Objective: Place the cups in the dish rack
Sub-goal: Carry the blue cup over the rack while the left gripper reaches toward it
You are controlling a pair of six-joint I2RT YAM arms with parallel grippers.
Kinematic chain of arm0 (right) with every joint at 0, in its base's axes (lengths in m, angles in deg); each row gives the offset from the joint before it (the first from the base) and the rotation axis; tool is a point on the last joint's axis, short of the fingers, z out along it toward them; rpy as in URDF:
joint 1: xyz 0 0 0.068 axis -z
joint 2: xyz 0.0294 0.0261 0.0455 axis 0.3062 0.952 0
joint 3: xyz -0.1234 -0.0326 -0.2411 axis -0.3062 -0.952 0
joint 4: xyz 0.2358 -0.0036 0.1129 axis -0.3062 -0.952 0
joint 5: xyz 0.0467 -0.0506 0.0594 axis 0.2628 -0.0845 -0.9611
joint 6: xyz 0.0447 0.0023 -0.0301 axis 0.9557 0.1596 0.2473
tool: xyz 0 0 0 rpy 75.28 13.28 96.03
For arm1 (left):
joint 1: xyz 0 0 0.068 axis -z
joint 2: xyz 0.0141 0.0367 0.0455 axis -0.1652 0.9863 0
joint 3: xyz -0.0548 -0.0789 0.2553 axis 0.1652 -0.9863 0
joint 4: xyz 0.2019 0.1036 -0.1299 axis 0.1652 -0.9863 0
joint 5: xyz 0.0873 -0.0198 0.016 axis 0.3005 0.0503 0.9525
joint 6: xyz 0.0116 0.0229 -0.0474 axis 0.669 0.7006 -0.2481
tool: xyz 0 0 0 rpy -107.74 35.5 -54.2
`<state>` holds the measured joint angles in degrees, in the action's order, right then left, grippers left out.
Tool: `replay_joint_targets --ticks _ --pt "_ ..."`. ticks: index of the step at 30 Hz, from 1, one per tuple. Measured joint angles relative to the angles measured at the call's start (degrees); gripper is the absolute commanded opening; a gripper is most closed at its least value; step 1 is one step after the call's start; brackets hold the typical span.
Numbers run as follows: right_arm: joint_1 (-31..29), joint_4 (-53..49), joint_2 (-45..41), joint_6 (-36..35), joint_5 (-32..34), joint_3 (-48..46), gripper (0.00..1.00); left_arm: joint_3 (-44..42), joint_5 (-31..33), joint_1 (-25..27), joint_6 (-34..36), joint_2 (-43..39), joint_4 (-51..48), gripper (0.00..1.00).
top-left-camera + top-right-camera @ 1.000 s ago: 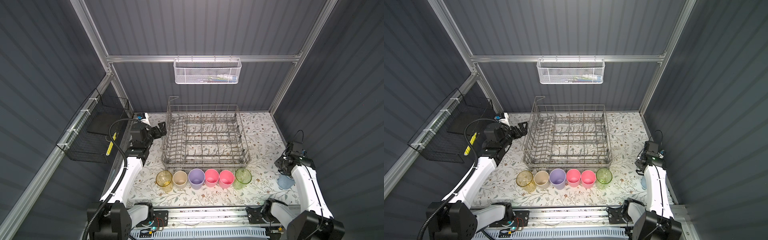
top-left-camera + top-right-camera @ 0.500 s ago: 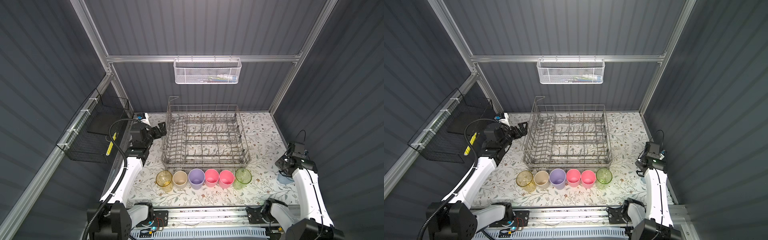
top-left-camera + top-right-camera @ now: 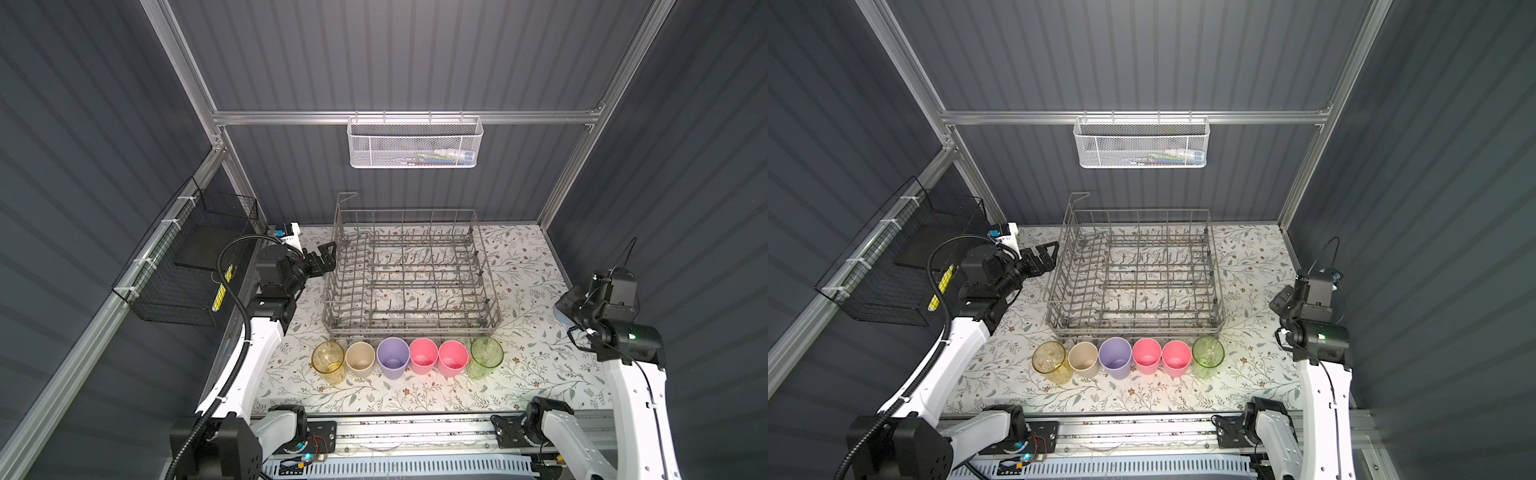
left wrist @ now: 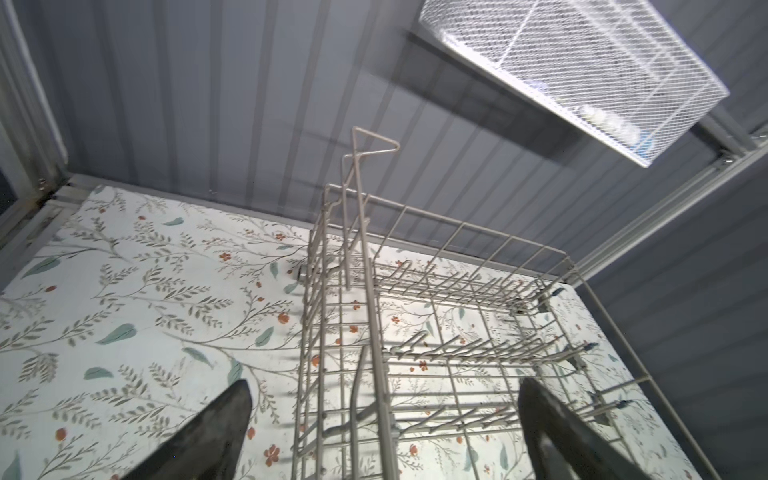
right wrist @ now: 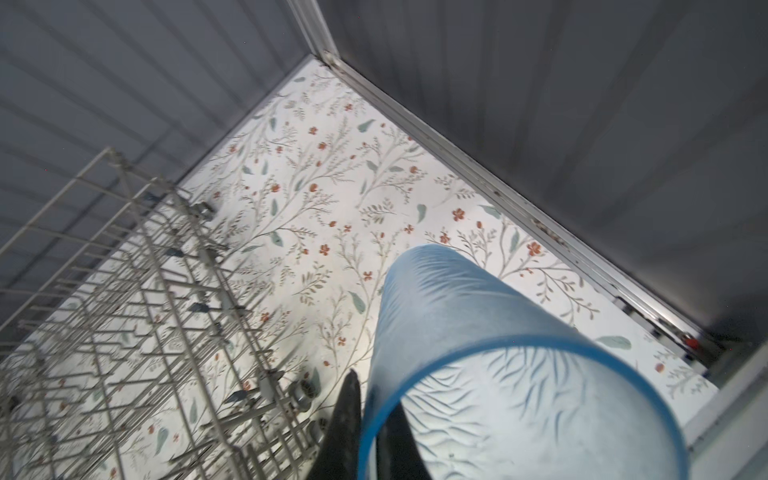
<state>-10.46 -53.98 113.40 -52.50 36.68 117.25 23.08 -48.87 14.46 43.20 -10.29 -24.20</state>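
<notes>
The right gripper is clenching its two dark fingers on the rim of the blue-grey cup, one finger outside the wall and one inside, probably so the cup can be tipped mouth-down over the tines; its base is clear of the floral table. It is hanging at about four o'clock from the dish rack, apart from it. The left gripper is keeping its fingers spread wide, grasping nothing; it is hovering at ten o'clock, just beside the rack's side wall, perhaps ready to steady it.

The rack is sitting mid-table, carrying no cups. At six o'clock, six are standing upright in a tight row just in front of it: yellow cup, beige cup, lavender cup, pink cup, another pink cup, green cup; all are looking empty. At twelve o'clock a white mesh basket is holding small items too blurred to name; at nine o'clock a black wire basket is holding something flat and dark.
</notes>
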Motion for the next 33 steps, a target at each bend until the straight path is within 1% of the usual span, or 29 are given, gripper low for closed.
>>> replay_joint_targets --ticks 5,11,16,20,27,33 --pt "-8.4 2.1 0.6 0.1 -1.1 4.8 0.0 1.9 -5.2 0.0 -0.8 -1.2 1.1 1.0" --pt "-13.7 11.1 1.4 -0.7 -9.8 5.2 0.0 5.6 -14.0 0.2 -3.3 -0.4 4.1 0.99" --pt "-16.1 19.2 5.0 -0.2 -18.8 5.2 0.0 6.6 -22.5 1.1 -7.5 2.4 10.1 0.99" --pt "-17.3 27.9 8.4 1.6 -28.4 4.5 0.0 7.3 -27.8 2.5 -10.3 5.7 14.1 0.99" --pt "-18.9 45.8 14.8 9.7 -44.0 1.8 0.0 10.2 -34.1 6.8 -12.4 11.6 18.1 0.99" --pt "-20.6 57.6 20.6 16.5 -53.8 0.9 0.0 12.4 -38.8 10.4 -13.0 16.6 20.6 0.99"
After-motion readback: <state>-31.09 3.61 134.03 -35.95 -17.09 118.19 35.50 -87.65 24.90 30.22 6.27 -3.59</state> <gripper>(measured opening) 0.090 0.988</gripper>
